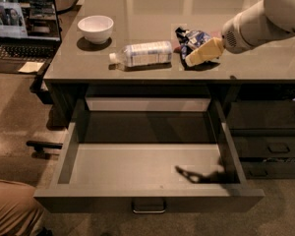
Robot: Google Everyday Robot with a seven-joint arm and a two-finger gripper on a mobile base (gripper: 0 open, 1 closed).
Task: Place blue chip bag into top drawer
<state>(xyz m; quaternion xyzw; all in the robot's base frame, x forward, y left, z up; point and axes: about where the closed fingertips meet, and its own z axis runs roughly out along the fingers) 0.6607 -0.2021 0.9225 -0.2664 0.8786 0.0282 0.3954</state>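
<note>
Nearest, the wide, shallow dark grey top drawer [88,200] is standing pulled open, its light grey floor showing. Beyond it, on the glossy grey tabletop [265,65], a clear plastic water bottle [145,53] is lying on its side. Just to its right the crumpled dark blue foil chip bag [191,37] is resting. The pale yellow gripper [191,60] is overlapping the bag's near edge — it is open, not gripping. Farther left, a white ceramic bowl [95,27] is sitting upright, with an open laptop [24,23] glowing beside the table.

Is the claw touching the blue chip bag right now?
Cannot tell. In the camera view the claw overlaps the blue chip bag at its near edge; neither contact nor a gap shows plainly.
</note>
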